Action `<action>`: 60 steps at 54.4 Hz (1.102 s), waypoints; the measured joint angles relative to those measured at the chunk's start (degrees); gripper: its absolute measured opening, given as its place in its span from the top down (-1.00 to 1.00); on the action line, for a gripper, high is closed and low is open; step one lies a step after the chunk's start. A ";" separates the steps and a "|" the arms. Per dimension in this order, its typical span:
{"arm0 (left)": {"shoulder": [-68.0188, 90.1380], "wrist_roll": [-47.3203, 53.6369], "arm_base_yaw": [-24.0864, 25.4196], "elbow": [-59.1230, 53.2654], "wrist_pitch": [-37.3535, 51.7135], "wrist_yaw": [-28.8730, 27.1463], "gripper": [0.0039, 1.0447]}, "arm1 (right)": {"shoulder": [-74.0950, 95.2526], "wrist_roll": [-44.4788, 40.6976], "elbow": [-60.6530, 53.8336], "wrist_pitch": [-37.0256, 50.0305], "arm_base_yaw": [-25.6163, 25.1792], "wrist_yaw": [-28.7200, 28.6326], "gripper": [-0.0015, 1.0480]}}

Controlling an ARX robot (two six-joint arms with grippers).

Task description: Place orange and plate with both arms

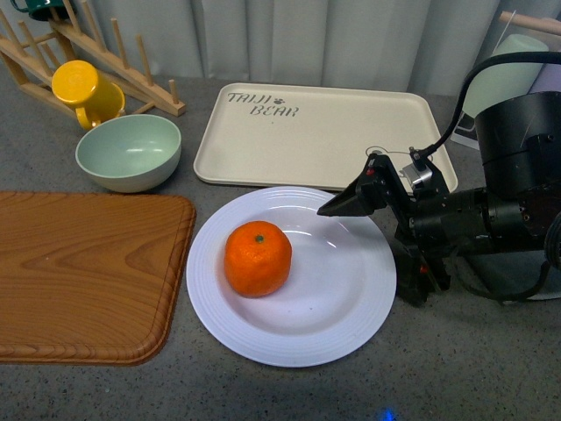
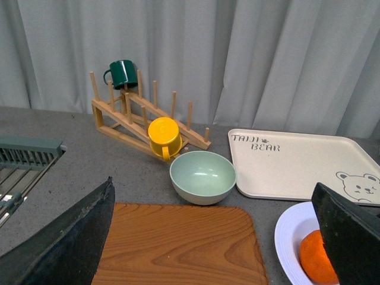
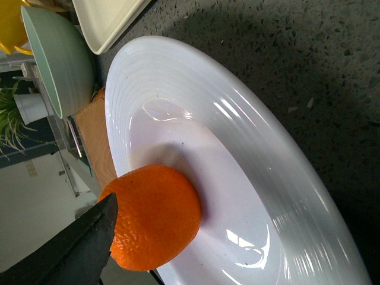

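The orange (image 1: pixel 258 258) sits in the white plate (image 1: pixel 351 307), with the wooden board (image 1: pixel 88 272) just left, the bear-print tray (image 1: pixel 316 132) behind and bare tabletop (image 1: pixel 438 377) in front. The right gripper (image 1: pixel 368 256) has its jaws released and apart at the plate's right rim. The left gripper (image 2: pixel 212 184) has its jaws spread, empty.

The beige tray (image 1: pixel 324 140) bears the printed words "TAIJI BEAR" near one corner.

Kitchen-style setting: grey countertop (image 2: pixel 77 172), wooden dish rack (image 2: pixel 116 114), yellow mug (image 2: pixel 164 136), green bowl (image 2: pixel 202 177), wooden cutting board (image 2: pixel 178 243).
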 joint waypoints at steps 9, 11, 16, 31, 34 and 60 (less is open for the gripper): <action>0.00 0.00 0.00 0.00 0.00 0.00 -0.88 | 1.05 -0.09 -0.02 -0.33 0.00 0.68 -0.12; 0.00 0.00 0.00 0.00 0.00 0.00 -0.88 | 1.22 -0.09 -0.07 -0.33 0.00 0.83 -0.02; 0.00 0.00 0.00 0.00 0.00 0.00 -0.88 | 1.60 -0.13 -0.28 -0.46 -0.04 1.31 0.25; 0.00 0.00 0.00 0.00 0.00 0.00 -0.88 | 1.62 -0.76 -0.66 -0.04 -0.20 -0.52 0.92; 0.00 0.00 0.00 0.00 0.00 0.00 -0.88 | 1.62 -0.76 -0.79 0.52 -0.24 -0.72 0.92; 0.00 0.02 0.00 0.00 0.00 0.00 -0.88 | -6.32 -3.26 -11.63 14.19 -1.18 3.10 0.92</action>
